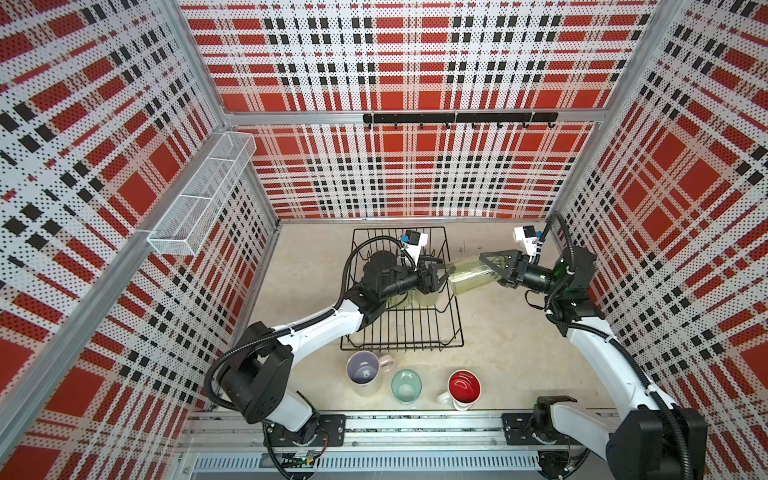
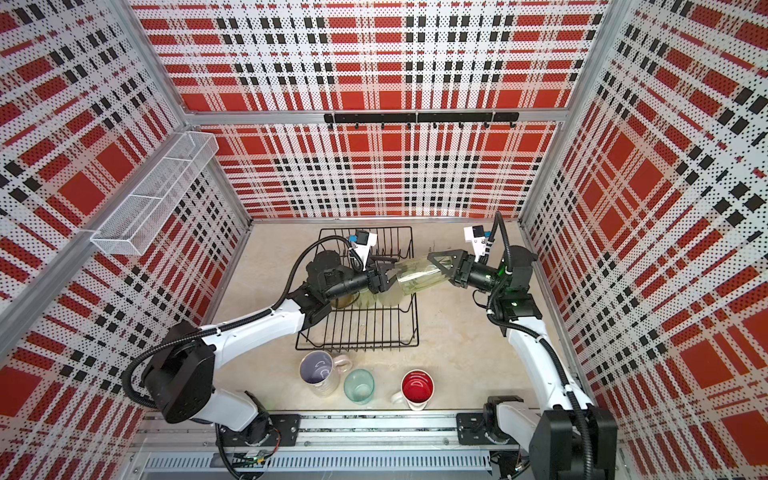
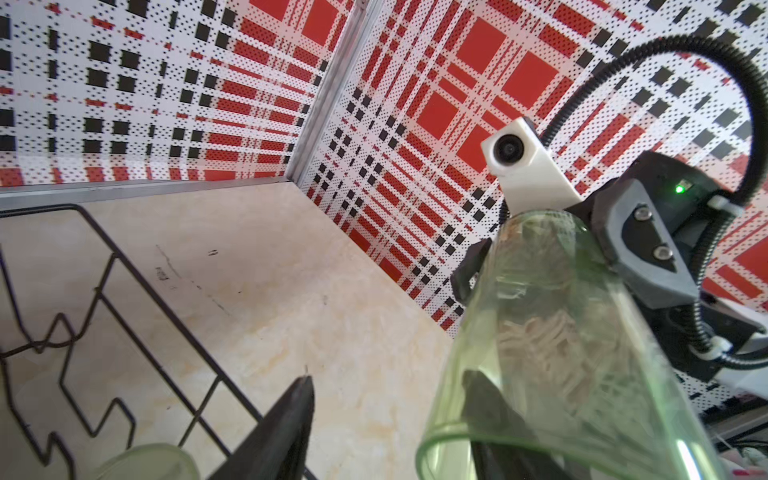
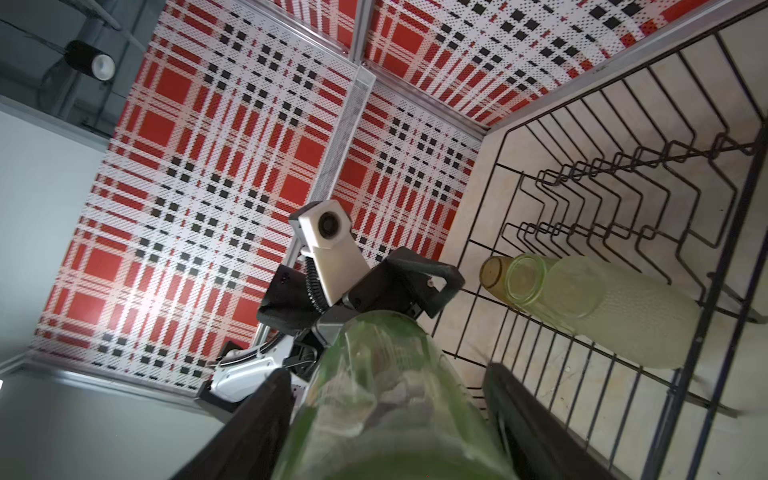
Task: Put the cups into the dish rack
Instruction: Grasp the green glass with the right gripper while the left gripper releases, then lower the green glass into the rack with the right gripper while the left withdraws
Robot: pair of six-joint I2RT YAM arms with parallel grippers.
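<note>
A clear green tumbler [image 1: 471, 276] is held level over the dish rack's [image 1: 395, 324] right rim, grasped by the right claw [image 1: 489, 268]; the left claw [image 1: 441, 274] is spread, one finger inside the tumbler's mouth.

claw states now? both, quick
Left claw: open, one finger inside the mouth of the clear green tumbler, not gripping.
Right claw: closed on the tumbler, holding it in the air.

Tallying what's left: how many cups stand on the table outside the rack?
3, in a row in front of the dish rack: pink mug, teal tumbler, white mug. None seem hidden; the right gripper holds a clear green tumbler.
</note>
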